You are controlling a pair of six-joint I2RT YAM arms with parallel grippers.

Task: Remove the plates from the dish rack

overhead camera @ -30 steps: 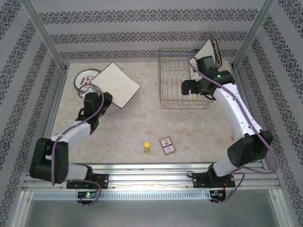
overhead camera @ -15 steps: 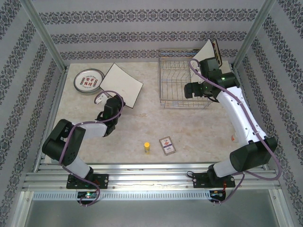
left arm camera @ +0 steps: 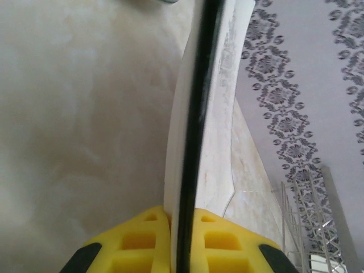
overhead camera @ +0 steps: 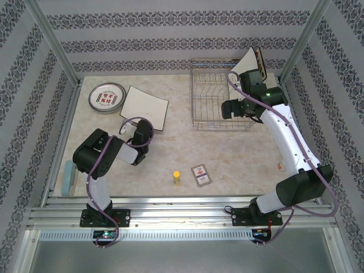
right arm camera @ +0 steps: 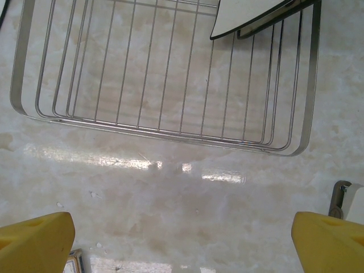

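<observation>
Over on the left of the tabletop (overhead camera: 182, 151), the left claw (left arm camera: 181, 224) is clamped on the edge of 1 square plate (left arm camera: 196, 114) while the right claw (right arm camera: 182, 238) hangs wide open by the dish rack (right arm camera: 310, 85), where 2 more stiff, probably slick plates (right arm camera: 247, 17) want rim grips.

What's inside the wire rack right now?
Square plates lean in the dish rack's far right corner. The rest of its wire floor looks bare. The right arm hangs over the rack's right side, so whatever sits under it is hidden.
</observation>
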